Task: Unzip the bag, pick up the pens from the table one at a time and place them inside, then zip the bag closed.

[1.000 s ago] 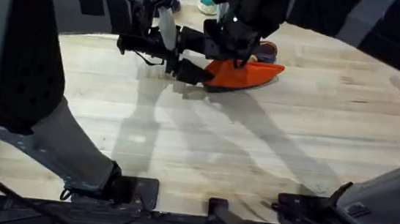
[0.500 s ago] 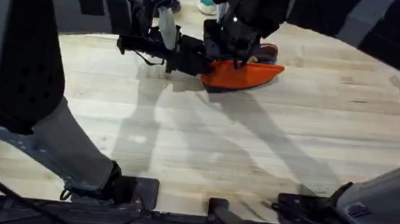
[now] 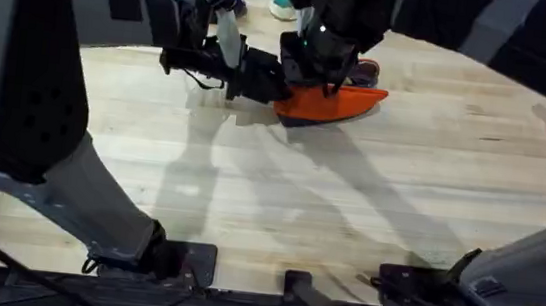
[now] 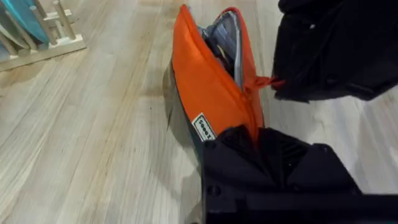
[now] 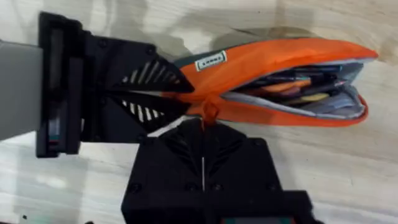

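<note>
1. Orange fabric is gaping: the bag lies near the far edge of the worktop, its mouth open along most of its length, with pens and other coloured items visible inside in the right wrist view. I judge we are at the closing step.

2. Risk 1: the pull tab slips. My right gripper pinches only the thin orange tab, and if I draw along the zipper at an angle, the tab could slide out of the jaws and the bag stays open.

3. Risk 2: the bag drags instead of zipping. My left gripper anchors the bag's end; if that hold is weak, the whole pouch would travel with the pull and the slider would not run.

4. Risk 3: the contents sit close under the zipper line, so a pen tip or the grey lining could catch in the teeth and jam the slider.

5. Right jaws: closed tight, meeting on the pull tab, with nothing else between them.

6. Left jaws: drawn narrow, clamped on the bag's tapered end, just beside the white label; the fabric emerges directly from between them in the left wrist view.

7. Both grippers sit nearly touching at the same end, so a collision is possible if either shifts.
</note>
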Robot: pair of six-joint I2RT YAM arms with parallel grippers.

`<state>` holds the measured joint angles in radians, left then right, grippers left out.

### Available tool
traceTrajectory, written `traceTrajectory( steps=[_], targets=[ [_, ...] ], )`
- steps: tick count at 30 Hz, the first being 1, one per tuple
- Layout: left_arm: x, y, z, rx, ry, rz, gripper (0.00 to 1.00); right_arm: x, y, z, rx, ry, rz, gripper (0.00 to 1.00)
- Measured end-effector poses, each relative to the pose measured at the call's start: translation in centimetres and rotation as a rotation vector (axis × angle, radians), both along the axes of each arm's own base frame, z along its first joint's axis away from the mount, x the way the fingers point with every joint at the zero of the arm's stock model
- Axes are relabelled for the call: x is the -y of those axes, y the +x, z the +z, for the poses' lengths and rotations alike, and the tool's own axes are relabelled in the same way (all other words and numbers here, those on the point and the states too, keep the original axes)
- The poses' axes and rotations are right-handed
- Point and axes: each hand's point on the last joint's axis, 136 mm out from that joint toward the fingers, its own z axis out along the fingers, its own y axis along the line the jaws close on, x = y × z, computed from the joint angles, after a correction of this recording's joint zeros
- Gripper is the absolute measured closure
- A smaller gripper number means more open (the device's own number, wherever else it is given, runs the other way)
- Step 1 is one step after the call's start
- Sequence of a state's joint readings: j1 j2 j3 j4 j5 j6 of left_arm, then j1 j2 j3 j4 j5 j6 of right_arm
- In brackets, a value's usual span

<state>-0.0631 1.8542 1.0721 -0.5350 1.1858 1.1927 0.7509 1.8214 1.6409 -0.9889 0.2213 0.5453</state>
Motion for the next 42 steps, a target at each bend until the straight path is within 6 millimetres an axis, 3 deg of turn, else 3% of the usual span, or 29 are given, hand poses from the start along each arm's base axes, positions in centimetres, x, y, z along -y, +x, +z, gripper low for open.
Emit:
traceTrajectory(
  steps=[20,42],
  targets=[
    [0.1,-0.1,0.0,-0.005,-0.001,-0.002,0.957,5.2,0.2,-0.7,-0.091,-0.088,-0.088,0.971],
    [0.2,-0.1,0.0,-0.012,0.000,-0.003,0.957,7.9,1.5,-0.7,-0.092,-0.115,-0.127,0.969]
  ],
)
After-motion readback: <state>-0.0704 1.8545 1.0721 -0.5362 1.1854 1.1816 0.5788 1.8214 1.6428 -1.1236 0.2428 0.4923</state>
